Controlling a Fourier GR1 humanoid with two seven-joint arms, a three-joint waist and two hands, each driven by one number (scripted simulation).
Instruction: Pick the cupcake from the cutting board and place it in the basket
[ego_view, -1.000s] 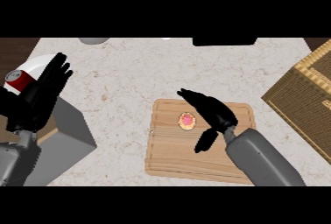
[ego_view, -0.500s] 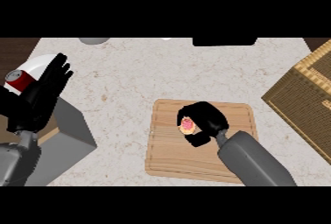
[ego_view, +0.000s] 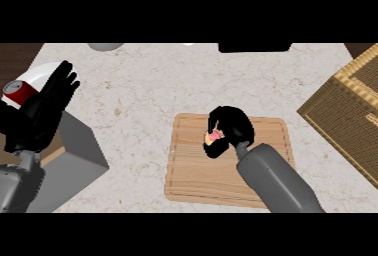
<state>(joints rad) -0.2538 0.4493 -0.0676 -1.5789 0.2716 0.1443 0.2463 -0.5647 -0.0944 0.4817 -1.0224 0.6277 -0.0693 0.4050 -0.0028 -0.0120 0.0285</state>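
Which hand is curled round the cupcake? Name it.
The right hand, over the cutting board: its fingers curl round the cupcake. The left hand rests open at the view's left, holding nothing.

You had the cutting board (ego_view: 221, 175) near the middle of the counter (ego_view: 140, 100), with the cupcake (ego_view: 215, 136) on its far half, inside the curled fingers of your right hand (ego_view: 235, 127). The basket (ego_view: 347, 110) stood to the board's right, apart from it. At the far left, your left hand (ego_view: 48, 107) rested open over a box (ego_view: 74, 160), with a can (ego_view: 18, 91) and a plate (ego_view: 40, 75) behind it.
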